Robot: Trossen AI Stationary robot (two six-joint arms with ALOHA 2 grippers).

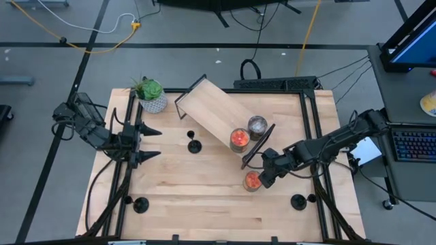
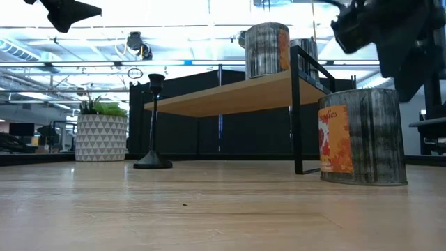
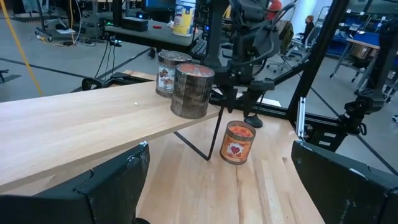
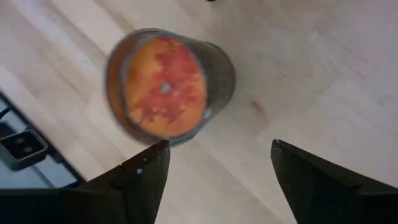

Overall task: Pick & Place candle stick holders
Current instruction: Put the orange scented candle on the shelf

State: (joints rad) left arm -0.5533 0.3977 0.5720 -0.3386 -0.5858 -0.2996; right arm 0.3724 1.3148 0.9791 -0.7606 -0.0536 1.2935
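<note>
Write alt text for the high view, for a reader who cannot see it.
Seen from above, the right hand hangs open over a jar candle standing on the wooden table, beside a tilted wooden shelf carrying two more candles. The left hand waits open at the table's left, near a potted plant; black candle stick holders stand scattered around.

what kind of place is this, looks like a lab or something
Probably a robotics lab or workshop in a large open industrial room: a wooden table in a black metal frame, cables trailing over the grey floor, and a desk with a keyboard alongside.
</note>
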